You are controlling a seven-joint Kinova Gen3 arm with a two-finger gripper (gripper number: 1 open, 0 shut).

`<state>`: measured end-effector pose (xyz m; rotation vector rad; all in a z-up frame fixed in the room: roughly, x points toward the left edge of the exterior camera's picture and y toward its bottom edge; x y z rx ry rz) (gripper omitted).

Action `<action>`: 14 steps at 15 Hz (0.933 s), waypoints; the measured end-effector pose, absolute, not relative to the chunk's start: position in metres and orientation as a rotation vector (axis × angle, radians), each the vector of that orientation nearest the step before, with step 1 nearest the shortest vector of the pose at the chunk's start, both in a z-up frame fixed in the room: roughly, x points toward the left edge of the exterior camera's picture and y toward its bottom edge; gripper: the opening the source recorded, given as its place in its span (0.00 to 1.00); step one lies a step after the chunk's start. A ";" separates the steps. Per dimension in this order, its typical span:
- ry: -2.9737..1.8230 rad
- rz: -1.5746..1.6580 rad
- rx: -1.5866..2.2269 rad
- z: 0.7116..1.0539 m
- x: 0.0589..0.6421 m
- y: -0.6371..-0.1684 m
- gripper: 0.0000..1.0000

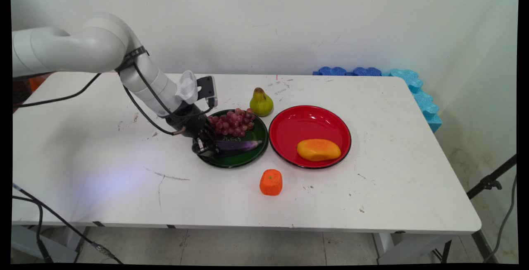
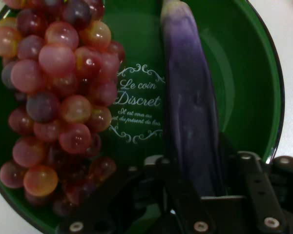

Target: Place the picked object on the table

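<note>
The tool (image 1: 205, 146) sits low over the green plate (image 1: 248, 158), its fingers (image 2: 256, 187) clamped on one end of the eggplant (image 1: 239, 144) — the eggplant lies along the plate beside the grapes (image 1: 232, 122). White lettering shows on the plate between them. A pear (image 1: 261, 102) stands just behind the plate. To its right a red plate (image 1: 306, 119) holds a mango (image 1: 318, 149) — an orange (image 1: 271, 182) sits on the counter (image 1: 103, 170) in front.

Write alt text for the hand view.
The black two-finger gripper straddles the near end of a slim purple eggplant lying in a glossy green plate, beside a bunch of red grapes. White lettering on the plate reads "Le coin Discret".
</note>
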<state>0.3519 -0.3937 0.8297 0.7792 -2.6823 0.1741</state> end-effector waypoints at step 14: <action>-2.641 0.194 0.682 0.976 0.302 -0.376 0.00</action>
